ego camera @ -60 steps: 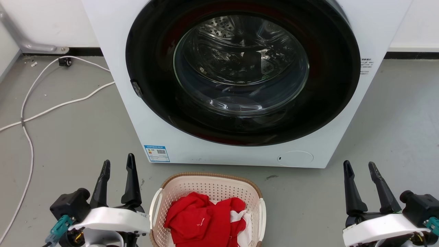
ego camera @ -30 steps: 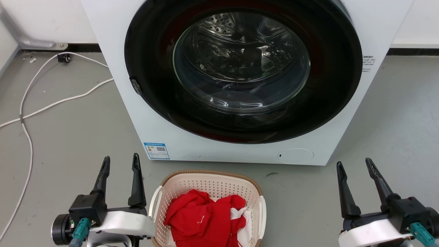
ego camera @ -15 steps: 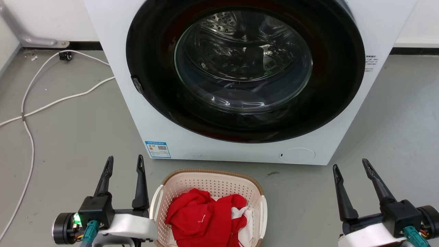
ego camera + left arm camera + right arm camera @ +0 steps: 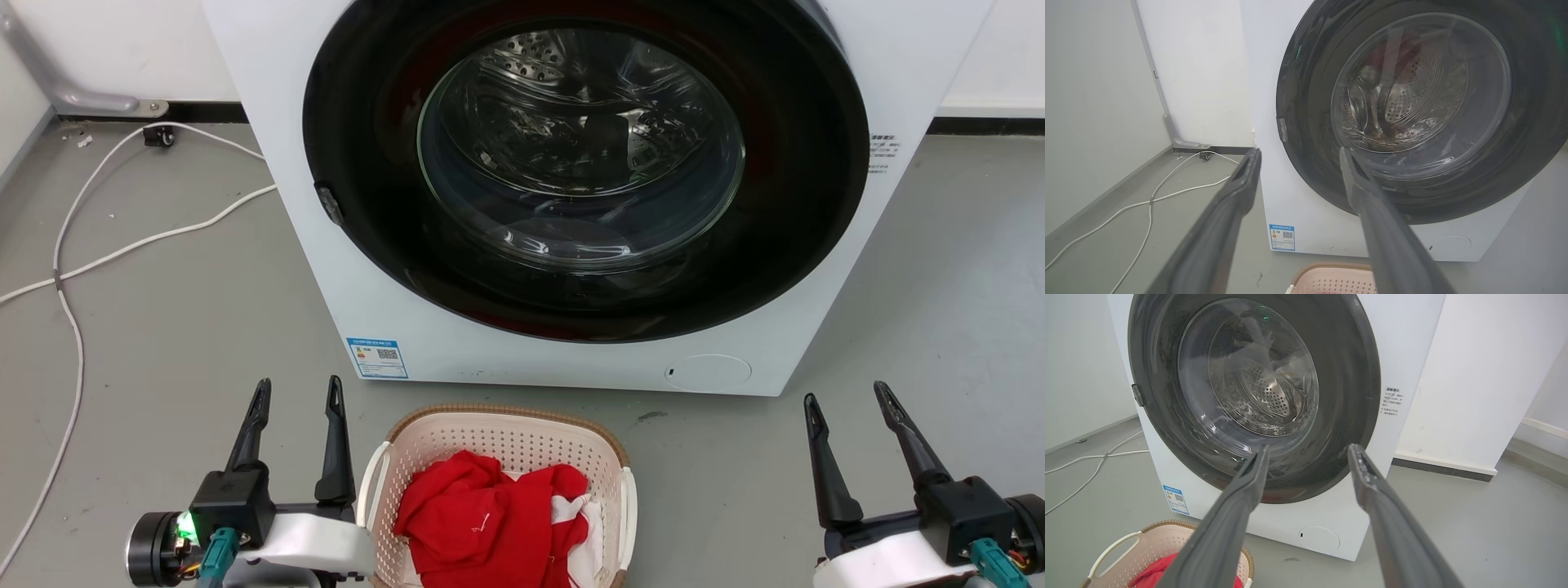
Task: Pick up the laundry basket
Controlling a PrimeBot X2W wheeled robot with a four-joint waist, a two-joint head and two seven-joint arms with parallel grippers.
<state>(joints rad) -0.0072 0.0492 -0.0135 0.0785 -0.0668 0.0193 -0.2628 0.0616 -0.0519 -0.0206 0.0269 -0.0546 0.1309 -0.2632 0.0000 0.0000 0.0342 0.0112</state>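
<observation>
The left gripper [image 4: 297, 384] hovers high over the grey floor [image 4: 163, 327], fingers spread and empty, pointing forward at the washing machine [image 4: 522, 363]. Just to its right sits the laundry basket [image 4: 490, 445], apparently not touched, holding red clothes [image 4: 490, 514]. Well right of the basket, the right gripper [image 4: 846, 394] mirrors this pose, fingers parted and empty.

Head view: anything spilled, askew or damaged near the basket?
Nothing serious. The laundry basket sits upright, red clothes inside it, none spilled. A loose white cable snakes across the floor.
</observation>
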